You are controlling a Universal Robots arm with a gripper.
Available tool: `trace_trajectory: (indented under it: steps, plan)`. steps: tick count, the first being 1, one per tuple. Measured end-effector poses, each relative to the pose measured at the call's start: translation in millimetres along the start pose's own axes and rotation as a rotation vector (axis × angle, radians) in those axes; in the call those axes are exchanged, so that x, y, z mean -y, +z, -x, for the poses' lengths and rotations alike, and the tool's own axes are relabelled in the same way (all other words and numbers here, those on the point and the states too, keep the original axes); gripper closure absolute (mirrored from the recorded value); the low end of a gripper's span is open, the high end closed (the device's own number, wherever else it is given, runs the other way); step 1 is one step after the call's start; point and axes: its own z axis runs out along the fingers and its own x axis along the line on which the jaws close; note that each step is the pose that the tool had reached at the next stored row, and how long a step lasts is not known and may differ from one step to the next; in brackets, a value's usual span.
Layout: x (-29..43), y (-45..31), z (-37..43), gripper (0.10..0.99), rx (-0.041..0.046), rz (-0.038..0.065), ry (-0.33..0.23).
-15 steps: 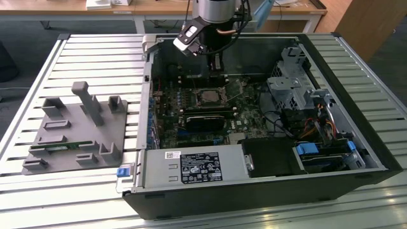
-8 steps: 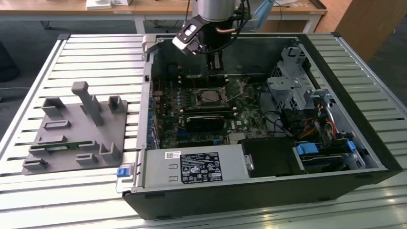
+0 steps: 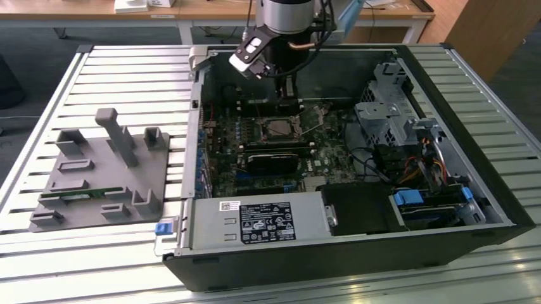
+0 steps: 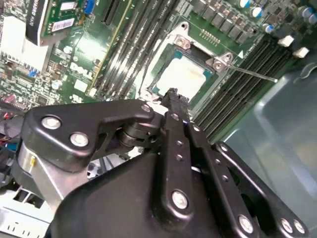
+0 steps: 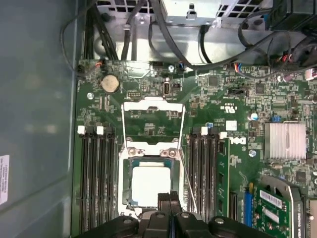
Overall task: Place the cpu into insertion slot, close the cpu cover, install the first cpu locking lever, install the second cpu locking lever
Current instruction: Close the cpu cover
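Observation:
The cpu (image 5: 148, 186) lies flat in the insertion slot (image 5: 125, 187) on the green board, silver top up; it also shows in the second wrist view (image 4: 184, 74) and in the exterior view (image 3: 277, 128). The cpu cover (image 5: 152, 103) is swung open and lies back beyond the slot, with board showing through its cut-out. A thin locking lever (image 5: 188, 181) stands loose along one side of the slot, and it appears again as a lever (image 4: 253, 73) in the second wrist view. My gripper (image 5: 171, 199) hovers over the slot's edge, fingers together and empty, as the gripper (image 4: 173, 94) (image 3: 289, 104) also shows elsewhere.
Long black memory slots (image 5: 96, 183) flank the socket on both sides. A black card (image 3: 270, 161) sits nearer the case front, with drive cages (image 3: 389, 114) and cables on the exterior view's right. A grey fixture plate (image 3: 101, 171) rests on the slatted table to the exterior view's left.

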Motion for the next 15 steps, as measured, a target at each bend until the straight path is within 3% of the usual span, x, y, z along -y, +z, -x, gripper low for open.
trace_trajectory:
  steps: [7,15]
  plan:
    - [-17.4,1.7,0.1,0.980,-0.0012,-0.003,0.000]
    - [-20.4,2.9,0.0,0.980,-0.0031,-0.004,0.000]
